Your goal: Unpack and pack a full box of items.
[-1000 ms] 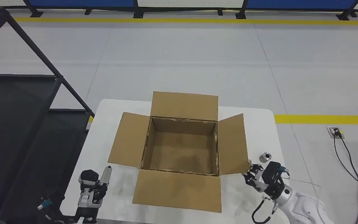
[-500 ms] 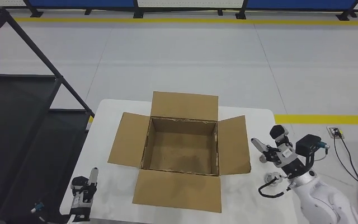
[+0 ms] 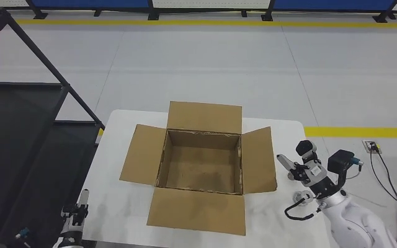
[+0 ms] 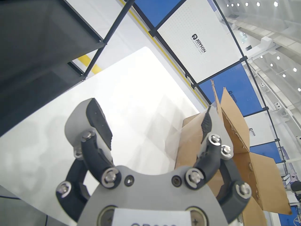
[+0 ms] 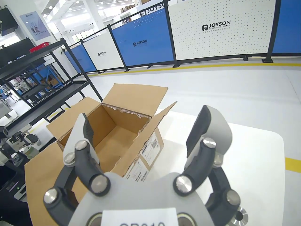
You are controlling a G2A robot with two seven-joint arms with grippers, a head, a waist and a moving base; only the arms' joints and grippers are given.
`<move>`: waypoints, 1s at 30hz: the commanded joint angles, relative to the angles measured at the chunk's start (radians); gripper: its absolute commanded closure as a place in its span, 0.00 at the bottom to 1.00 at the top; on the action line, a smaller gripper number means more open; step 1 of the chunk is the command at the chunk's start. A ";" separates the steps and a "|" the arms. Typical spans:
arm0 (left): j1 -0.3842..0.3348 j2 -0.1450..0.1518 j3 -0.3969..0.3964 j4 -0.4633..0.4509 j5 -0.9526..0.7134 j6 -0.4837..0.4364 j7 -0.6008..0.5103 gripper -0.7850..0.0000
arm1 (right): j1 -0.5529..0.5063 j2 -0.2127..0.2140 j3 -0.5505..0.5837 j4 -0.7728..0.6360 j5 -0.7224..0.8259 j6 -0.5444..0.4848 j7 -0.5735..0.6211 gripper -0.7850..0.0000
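1. The cardboard box (image 3: 205, 118) is seen in the middle of the white worktop (image 3: 124, 204), upright, with all four flaps folded out flat.
2. Inside, only bare brown bottom and walls are seen from the top view; the right wrist view (image 5: 122, 128) shows the same plain interior, torn cardboard edges along the rim included.
3. A printed label (image 5: 148, 151) is stuck to the box's outer wall on the side facing the right arm.
4. The right gripper (image 3: 293, 156) is held just beside the right flap, above the worktop's right edge; its jaws are spread wide, and the box is seen straight through the gap (image 5: 143, 118).
5. The nearer finger does not touch that flap.
6. The left gripper (image 3: 79, 208) is found at the worktop's near left corner, well apart from the box; its jaws are spread wide too (image 4: 150, 111), with white worktop (image 4: 131, 95) seen between them and a box flap (image 4: 235, 130) beyond one finger.
7. A black shelf rack (image 3: 37, 142) is set on the floor beside the worktop's left side.
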 commanded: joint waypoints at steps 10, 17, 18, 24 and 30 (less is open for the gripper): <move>0.015 -0.003 0.033 -0.040 0.086 0.002 0.022 0.00 | -0.072 0.003 0.045 0.046 0.025 -0.147 0.006 0.00; 0.040 -0.007 0.062 -0.075 0.127 0.008 0.041 0.00 | -0.211 0.006 0.129 0.053 -0.286 -0.163 -0.178 0.00; 0.040 -0.007 0.062 -0.075 0.127 0.008 0.041 0.00 | -0.241 0.005 0.141 0.062 -0.307 -0.147 -0.198 0.00; 0.040 -0.007 0.062 -0.075 0.127 0.008 0.041 0.00 | -0.328 -0.004 0.164 0.144 -0.300 0.008 -0.120 0.00; 0.040 -0.007 0.062 -0.075 0.127 0.008 0.041 0.00 | -0.307 -0.012 0.139 0.175 -0.238 0.070 -0.074 0.00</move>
